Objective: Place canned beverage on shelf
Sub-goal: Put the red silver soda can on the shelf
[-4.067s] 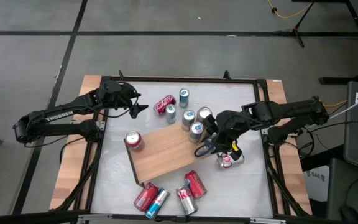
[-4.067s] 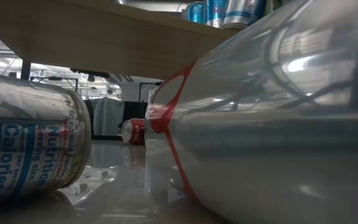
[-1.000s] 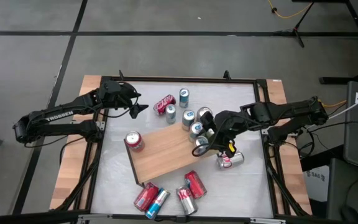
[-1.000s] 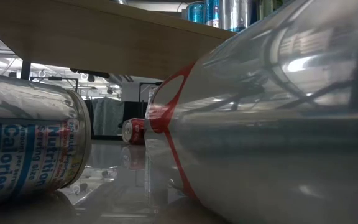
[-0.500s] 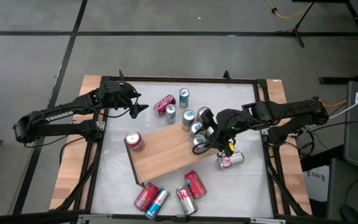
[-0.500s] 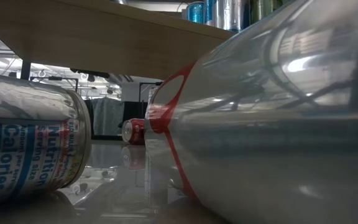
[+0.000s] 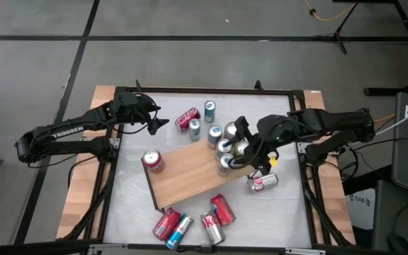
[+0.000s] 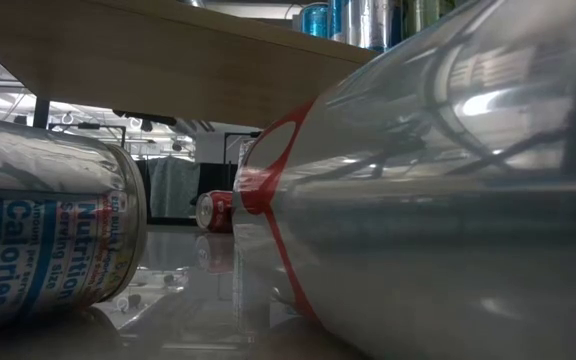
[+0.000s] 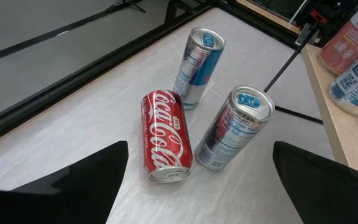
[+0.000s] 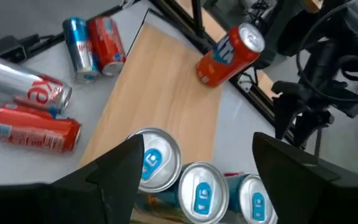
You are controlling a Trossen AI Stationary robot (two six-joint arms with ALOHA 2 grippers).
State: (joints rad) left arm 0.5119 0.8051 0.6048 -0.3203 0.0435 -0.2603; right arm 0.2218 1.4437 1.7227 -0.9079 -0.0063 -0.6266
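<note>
High view: right end effector (image 7: 241,150) hovers spread, empty, above silver cans (image 7: 224,147) on shelf (image 7: 188,175).

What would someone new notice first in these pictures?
Probably the wooden shelf lying slantwise mid-table, with silver-topped cans bunched at its right corner, under the right claw. Next, loose cans lying tipped on the table near the shelf's front end, and one orange can at its left corner.

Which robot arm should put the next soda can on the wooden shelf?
Probably the left. Its open left gripper hangs beside the lying red cola can and two upright slim silver-blue cans, all off the light-brown wooden shelf. The right gripper hovers over cans already shelved.
</note>
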